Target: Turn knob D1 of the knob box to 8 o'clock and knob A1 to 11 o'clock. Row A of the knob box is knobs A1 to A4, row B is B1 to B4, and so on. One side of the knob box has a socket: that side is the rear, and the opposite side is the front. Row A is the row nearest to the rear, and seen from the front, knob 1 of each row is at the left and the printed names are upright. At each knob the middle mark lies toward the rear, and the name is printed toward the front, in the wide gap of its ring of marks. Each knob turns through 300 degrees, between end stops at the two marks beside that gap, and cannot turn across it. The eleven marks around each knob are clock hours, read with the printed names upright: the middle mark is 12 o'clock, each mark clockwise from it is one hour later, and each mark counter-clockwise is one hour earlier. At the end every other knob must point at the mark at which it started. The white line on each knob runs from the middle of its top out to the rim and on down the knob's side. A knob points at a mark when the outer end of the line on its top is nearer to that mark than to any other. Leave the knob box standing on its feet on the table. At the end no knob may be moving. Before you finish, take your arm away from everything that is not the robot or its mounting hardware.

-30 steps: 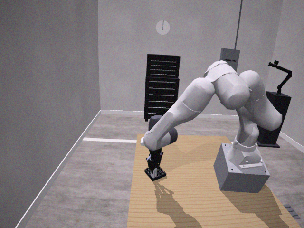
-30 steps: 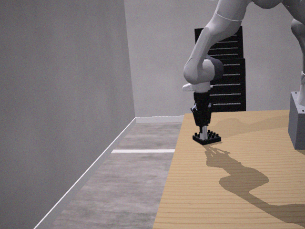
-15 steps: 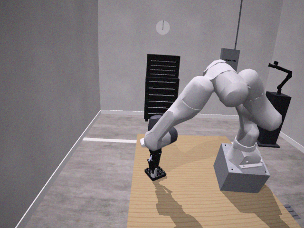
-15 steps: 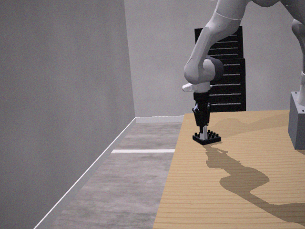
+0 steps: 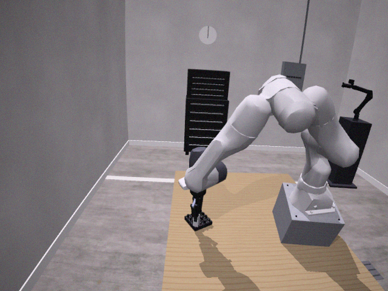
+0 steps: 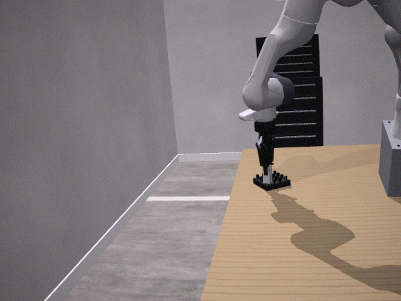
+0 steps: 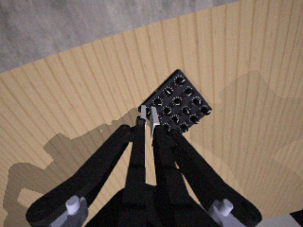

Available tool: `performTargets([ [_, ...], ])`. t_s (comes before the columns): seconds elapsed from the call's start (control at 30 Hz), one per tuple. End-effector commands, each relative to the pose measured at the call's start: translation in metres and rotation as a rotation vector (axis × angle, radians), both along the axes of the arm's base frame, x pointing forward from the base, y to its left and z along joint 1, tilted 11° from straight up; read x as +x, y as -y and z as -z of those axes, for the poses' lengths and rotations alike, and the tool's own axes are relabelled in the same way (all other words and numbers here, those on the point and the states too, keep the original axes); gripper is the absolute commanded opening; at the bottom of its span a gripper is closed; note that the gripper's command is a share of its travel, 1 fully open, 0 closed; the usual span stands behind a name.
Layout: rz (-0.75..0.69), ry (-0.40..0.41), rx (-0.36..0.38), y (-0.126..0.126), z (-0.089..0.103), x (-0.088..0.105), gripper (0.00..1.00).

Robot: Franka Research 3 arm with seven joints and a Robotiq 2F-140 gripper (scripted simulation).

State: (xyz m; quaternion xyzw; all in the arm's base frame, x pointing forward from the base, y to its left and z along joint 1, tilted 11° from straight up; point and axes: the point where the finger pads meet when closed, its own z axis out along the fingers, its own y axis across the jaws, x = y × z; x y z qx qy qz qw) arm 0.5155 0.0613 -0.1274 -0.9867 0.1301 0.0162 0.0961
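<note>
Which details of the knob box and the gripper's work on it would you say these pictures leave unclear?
- Knob under the gripper: hidden by the fingers in all views, so a grip on it is unconfirmed.
- Printed names on the knob box: too small and blurred, even in the wrist view.
- Arm's upper part: cut off by the exterior view's top edge.

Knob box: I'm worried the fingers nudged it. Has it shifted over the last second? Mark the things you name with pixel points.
No visible shift: the knob box (image 5: 208, 224) (image 6: 279, 186) (image 7: 191, 98) keeps its place relative to the table's left edge.
</note>
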Motion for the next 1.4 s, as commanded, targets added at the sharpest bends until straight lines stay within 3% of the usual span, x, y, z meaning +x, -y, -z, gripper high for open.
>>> performTargets([
  [0.0,-0.15,0.045,0.003,0.0012,0.0002,0.0008,0.05],
  [1.37,-0.744,0.163,0.003,0.0012,0.0002,0.0008,0.05],
])
